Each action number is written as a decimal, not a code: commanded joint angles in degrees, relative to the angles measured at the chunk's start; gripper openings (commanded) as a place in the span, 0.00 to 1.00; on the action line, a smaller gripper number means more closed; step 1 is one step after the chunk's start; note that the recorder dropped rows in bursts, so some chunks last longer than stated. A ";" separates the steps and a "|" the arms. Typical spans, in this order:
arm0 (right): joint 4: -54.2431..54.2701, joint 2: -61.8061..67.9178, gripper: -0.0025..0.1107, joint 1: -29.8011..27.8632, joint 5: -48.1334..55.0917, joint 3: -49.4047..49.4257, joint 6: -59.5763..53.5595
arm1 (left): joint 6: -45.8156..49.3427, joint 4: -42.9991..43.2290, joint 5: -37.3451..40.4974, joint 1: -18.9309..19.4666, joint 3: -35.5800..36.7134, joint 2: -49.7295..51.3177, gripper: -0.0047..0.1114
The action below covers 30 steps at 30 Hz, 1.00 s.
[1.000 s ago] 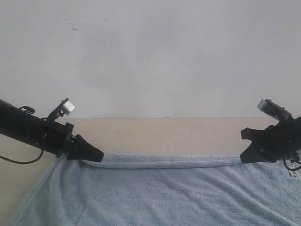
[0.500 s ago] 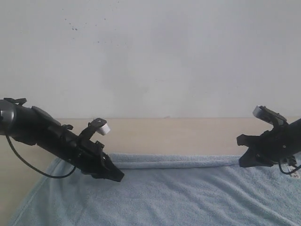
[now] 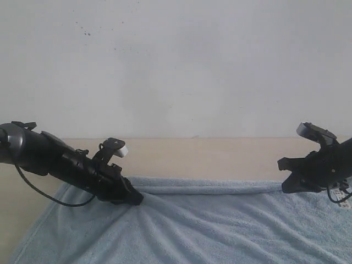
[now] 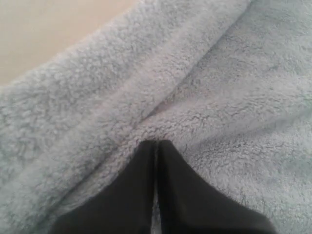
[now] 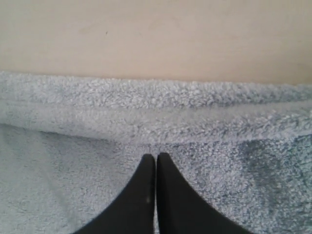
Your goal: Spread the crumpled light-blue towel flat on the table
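Observation:
The pale blue towel [image 3: 220,231] lies spread over the near part of the beige table [image 3: 209,157], with its far edge folded over into a long roll [image 3: 220,188]. My left gripper [image 3: 136,199] is shut. Its tips press into the cloth just below the roll, and creases fan out from them. In the left wrist view the shut fingertips [image 4: 157,143] dig into a fold of towel [image 4: 219,97]. My right gripper [image 3: 286,187] is shut at the right end of the roll. Its tips [image 5: 156,156] sit over the towel [image 5: 73,195] just short of the hem.
A white wall [image 3: 176,66] rises behind the table. A bare strip of tabletop [image 5: 146,34] runs beyond the towel's far edge. A small white tag [image 3: 345,201] shows at the towel's right side. A black cable [image 3: 38,192] hangs under the left arm.
The left gripper left the roll's left end and came down on the towel further right. It then drew back toward the roll, bunching creases. The right gripper barely moved.

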 commanded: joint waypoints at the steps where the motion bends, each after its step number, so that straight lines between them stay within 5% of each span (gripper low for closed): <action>1: -0.39 -0.23 0.02 0.00 3.32 -0.19 -2.84 | 0.51 0.60 -6.27 0.00 -0.28 1.43 0.07; 7: 5.48 -0.46 0.02 1.48 17.79 -0.19 -7.57 | 5.28 1.08 7.19 0.00 -0.28 1.43 0.07; 11: 4.02 -0.46 0.02 8.59 23.08 -0.19 -5.26 | 4.79 2.02 12.55 0.00 -0.28 1.43 0.07; 21: -9.84 -0.46 0.02 30.81 15.01 -0.19 2.49 | 3.45 0.57 9.66 0.11 -0.28 1.43 0.07; 30: -15.49 -0.26 0.02 38.68 6.62 1.88 5.60 | 4.62 -1.10 7.97 0.11 -0.28 1.43 0.07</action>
